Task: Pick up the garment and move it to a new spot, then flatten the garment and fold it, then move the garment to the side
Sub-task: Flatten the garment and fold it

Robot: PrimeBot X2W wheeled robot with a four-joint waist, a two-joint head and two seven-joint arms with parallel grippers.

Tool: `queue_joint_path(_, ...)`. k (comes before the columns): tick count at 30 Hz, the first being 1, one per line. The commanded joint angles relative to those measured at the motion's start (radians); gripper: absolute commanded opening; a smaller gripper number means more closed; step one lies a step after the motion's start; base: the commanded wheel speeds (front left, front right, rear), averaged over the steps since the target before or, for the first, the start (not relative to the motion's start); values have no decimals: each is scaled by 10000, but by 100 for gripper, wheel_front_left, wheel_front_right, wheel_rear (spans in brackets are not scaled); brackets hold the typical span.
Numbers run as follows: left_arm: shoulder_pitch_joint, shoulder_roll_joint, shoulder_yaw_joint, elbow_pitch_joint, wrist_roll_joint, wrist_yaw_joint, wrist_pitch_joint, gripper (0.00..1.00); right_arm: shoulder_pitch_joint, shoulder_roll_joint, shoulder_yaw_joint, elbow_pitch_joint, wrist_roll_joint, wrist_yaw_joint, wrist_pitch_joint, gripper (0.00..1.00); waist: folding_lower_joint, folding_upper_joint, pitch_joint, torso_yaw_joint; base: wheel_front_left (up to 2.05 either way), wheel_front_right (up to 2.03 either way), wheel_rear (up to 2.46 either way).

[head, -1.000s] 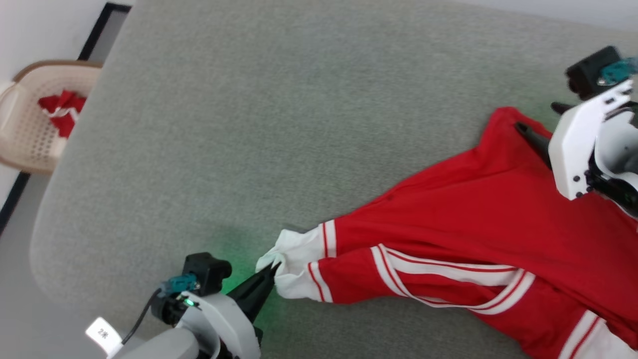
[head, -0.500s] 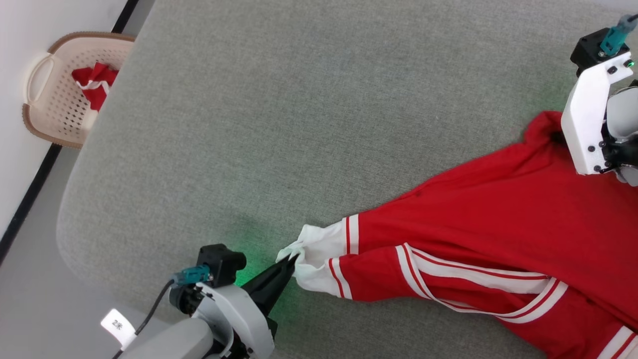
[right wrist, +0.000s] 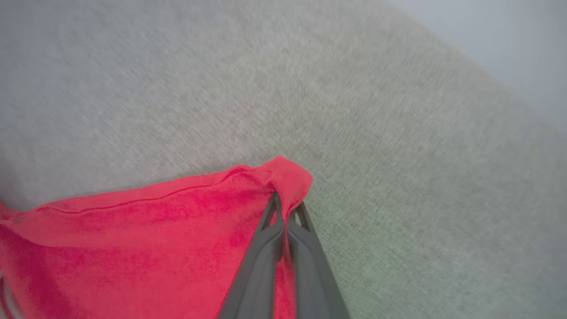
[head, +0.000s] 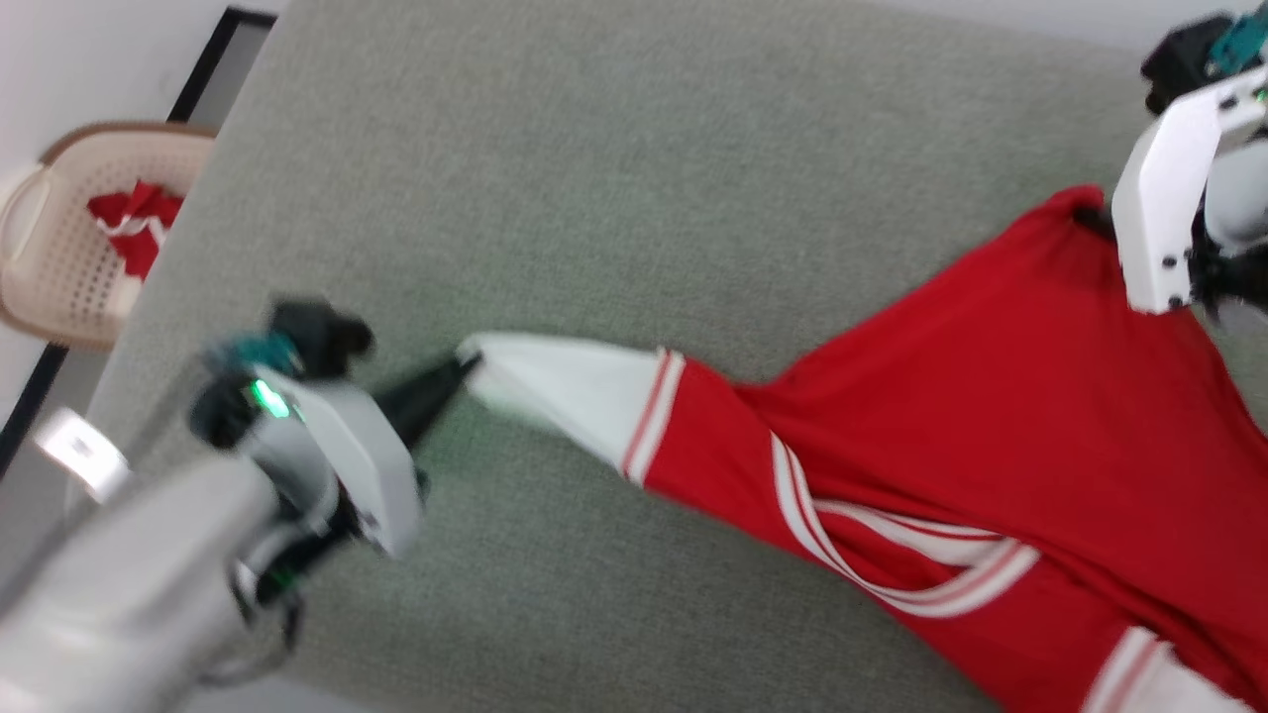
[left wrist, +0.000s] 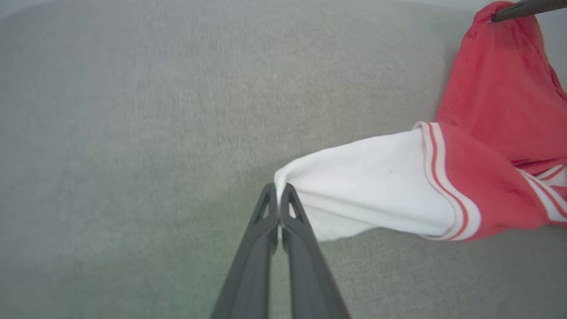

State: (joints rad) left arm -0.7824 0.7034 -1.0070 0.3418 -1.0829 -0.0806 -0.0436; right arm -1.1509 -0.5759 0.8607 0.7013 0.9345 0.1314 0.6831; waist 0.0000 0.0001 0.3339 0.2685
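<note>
Head view: the garment (head: 991, 396), a red jersey shirt, lies on the right half of a grey padded table (head: 594, 178), drawn out between the two arms. Its white sleeve (head: 565, 391) reaches leftward towards the middle of the table and ends in a narrow point. The left gripper (head: 464, 364) has that point nipped between its closed fingers, on the near left side of the table. A band of red-and-white striped trim (head: 649, 416) marks where the sleeve meets the red cloth, and more white-edged stripes (head: 892, 555) curve across the near right part of the shirt. At the far right, the right gripper (head: 1090, 210) meets the farthest red corner of the garment, with its white wrist housing (head: 1154, 208) in front of the fingers. Off the table's far left edge stands a beige laundry basket (head: 40, 287) with a red cloth (head: 134, 223) inside.

In the left wrist view, the left gripper (left wrist: 278, 195) is pressed fully together on the tip of the white sleeve (left wrist: 363, 186), which is stretched taut above the table (left wrist: 133, 133). Beyond it the red body (left wrist: 496, 88) rises to a peak, where a dark finger (left wrist: 522, 9) of the other arm touches it.

In the right wrist view, the right gripper (right wrist: 285, 208) is closed on a bunched red corner (right wrist: 290, 177) of the garment (right wrist: 155, 230). The cloth slopes away to the left, and a hem seam runs along its far edge. The frame is blurred.
</note>
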Motion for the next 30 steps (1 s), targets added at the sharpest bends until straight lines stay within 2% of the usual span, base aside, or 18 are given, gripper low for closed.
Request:
queue_joint_path(1,-429,357,105,-185,84,-52,271,0,-192,-17,-23,-91,38,-16,-250,0,0,-1,-556,-490,0,0,0)
queue_joint_path(7,-2183,1183,511,-949,-46,-206,1708,0,-718,-88,-247,-395,50,-16,-1379,0,0,-1,-1340,-1018,0,0,0)
queue_joint_path(13,-3453,1366,564,-850,9,-431,2341,0,-1106,-85,-435,-479,-80,-16,-2414,0,0,-1,-1996,-1401,0,0,0)
queue_joint_path(20,-5046,931,499,413,-169,-492,3185,0,-1539,61,-982,14,-465,-16,-3687,0,0,-1,-2756,-1791,0,0,0)
queue_joint_path(30,-7222,31,321,2615,554,-501,3315,0,-2102,536,-1860,660,-1046,-16,-4164,0,0,-1,-3217,-2234,0,0,0)
